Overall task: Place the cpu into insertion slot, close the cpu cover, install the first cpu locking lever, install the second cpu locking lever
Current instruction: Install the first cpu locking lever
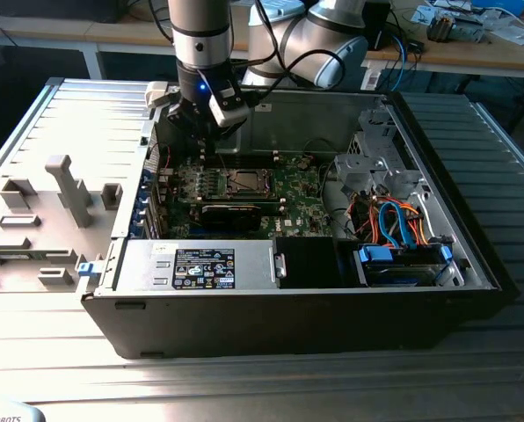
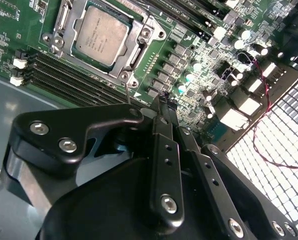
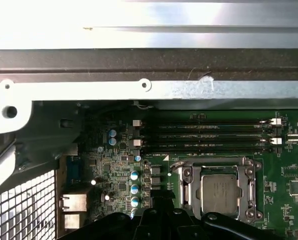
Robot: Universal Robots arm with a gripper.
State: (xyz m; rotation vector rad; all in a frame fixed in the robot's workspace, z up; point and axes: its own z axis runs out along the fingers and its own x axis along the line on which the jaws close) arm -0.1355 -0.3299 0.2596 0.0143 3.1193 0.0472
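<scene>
The chip [image 2: 100, 34] lies in the socket under the metal frame [image 2: 139, 37]; the claw [image 2: 161, 100], pressed together, hovers just beside the socket.

The grey-and-silver robot arm [image 1: 200, 35] comes straight down, its wrist vertical with a small blue light lit. Its black metal pincer [image 1: 202, 132] points downward; in the second wrist view [image 2: 161, 107] its jaws are pressed together, holding nothing
</scene>
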